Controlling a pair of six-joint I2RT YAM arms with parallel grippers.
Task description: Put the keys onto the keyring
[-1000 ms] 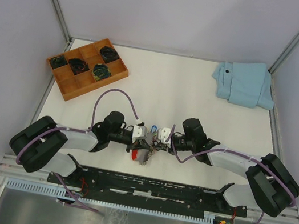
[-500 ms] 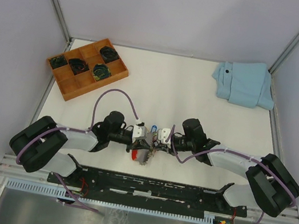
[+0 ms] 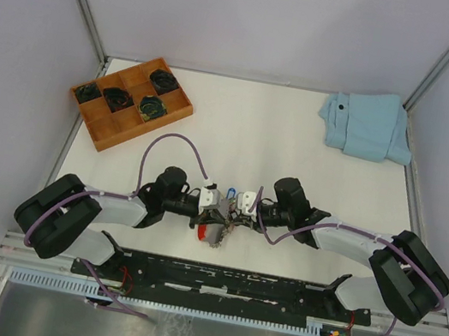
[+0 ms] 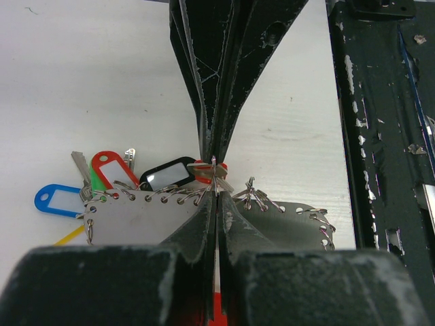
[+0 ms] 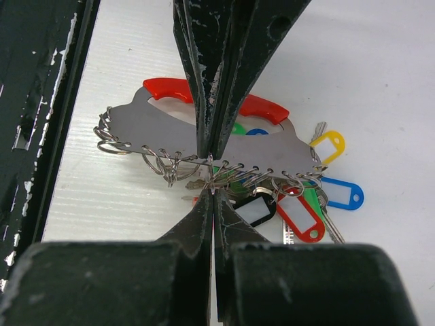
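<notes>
Near the middle of the white worktop (image 3: 257,130), close to its near edge, lies the keyring (image 3: 217,219): a flat grey plate with a red curved band and a row of small metal split rings along one edge. Touching it, the keys (image 5: 299,217) fan out, small silver ones with red and green plastic tags, among blue, yellow and black tags. Whether they are threaded on cannot be told. The left fingers (image 4: 197,224) and right fingers (image 5: 194,224) meet tip to tip, both clamped tight on one small ring, probably to steady or spread it for a key. Far left sits a brown wooden compartment tray (image 3: 85,119); far right, a folded pale blue cloth (image 3: 366,128).
</notes>
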